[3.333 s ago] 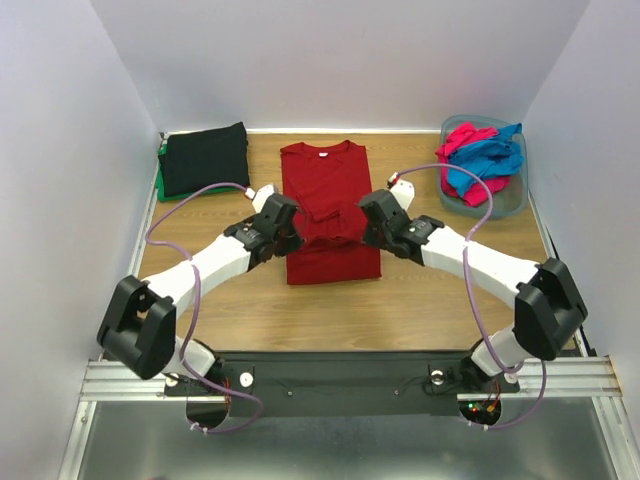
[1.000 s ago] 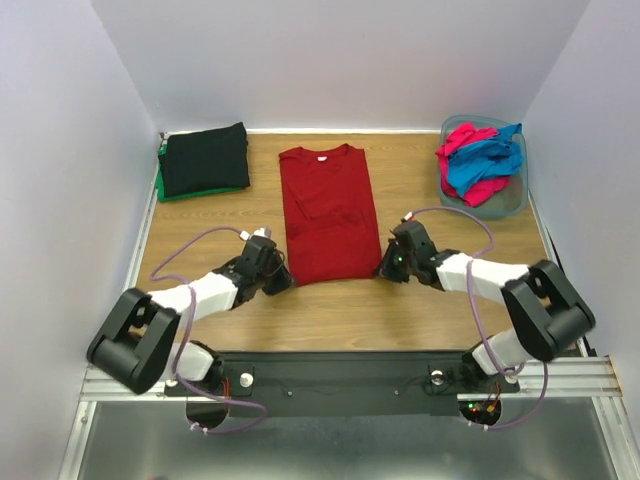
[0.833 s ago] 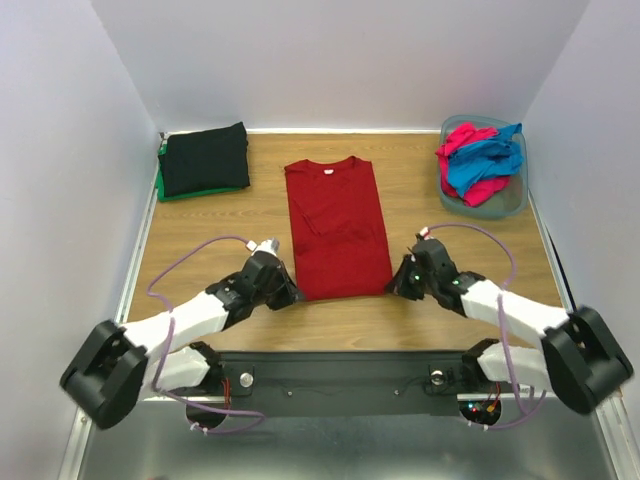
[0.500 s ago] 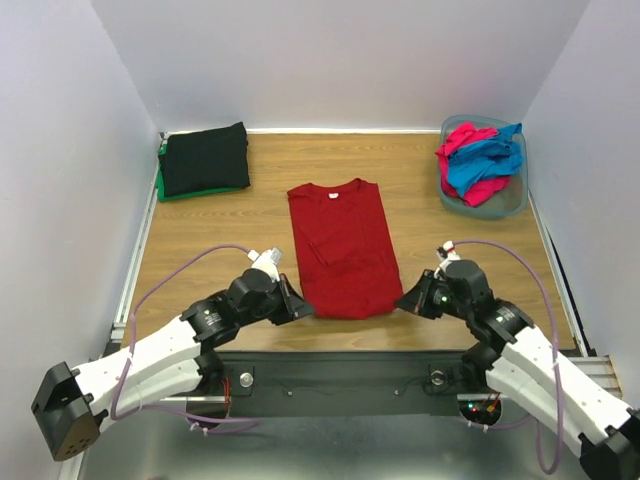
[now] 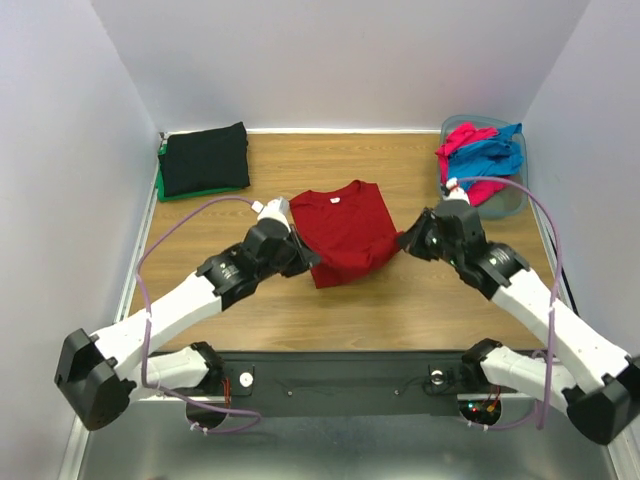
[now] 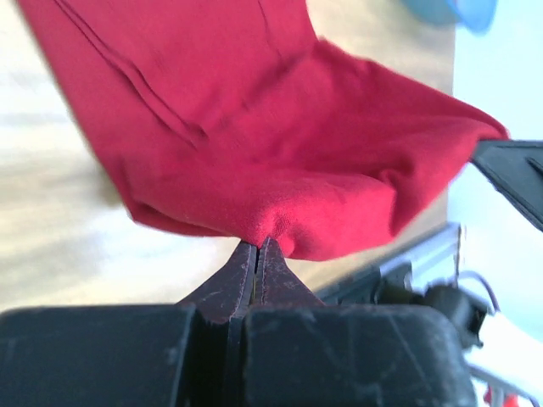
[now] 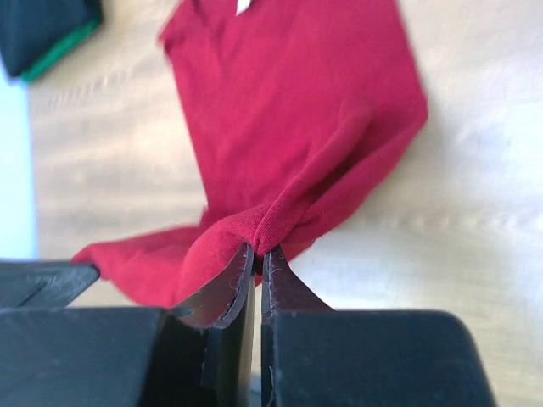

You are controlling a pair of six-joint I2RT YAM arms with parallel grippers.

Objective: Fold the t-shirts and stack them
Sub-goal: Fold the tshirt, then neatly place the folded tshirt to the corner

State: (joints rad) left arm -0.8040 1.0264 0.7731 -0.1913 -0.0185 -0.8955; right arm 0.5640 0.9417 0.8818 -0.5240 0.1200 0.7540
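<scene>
The dark red t-shirt (image 5: 345,230) lies mid-table, collar toward the back, its near hem lifted off the wood and carried over the body. My left gripper (image 5: 306,261) is shut on the hem's left corner; in the left wrist view (image 6: 257,243) the cloth bunches at the closed jaws. My right gripper (image 5: 403,240) is shut on the hem's right corner, seen pinched in the right wrist view (image 7: 259,248). A folded black t-shirt (image 5: 205,157) lies on a green t-shirt (image 5: 190,192) at the back left. Bright pink t-shirts (image 5: 462,139) and blue t-shirts (image 5: 487,158) are heaped in the tub.
The grey-blue plastic tub (image 5: 510,204) stands at the back right against the wall. White walls close the table on three sides. A metal rail (image 5: 330,377) runs along the near edge by the arm bases.
Both grippers first dragged the red shirt toward the near edge, then lifted its hem and carried it back toward the collar. The shirt now looks somewhat shorter.
</scene>
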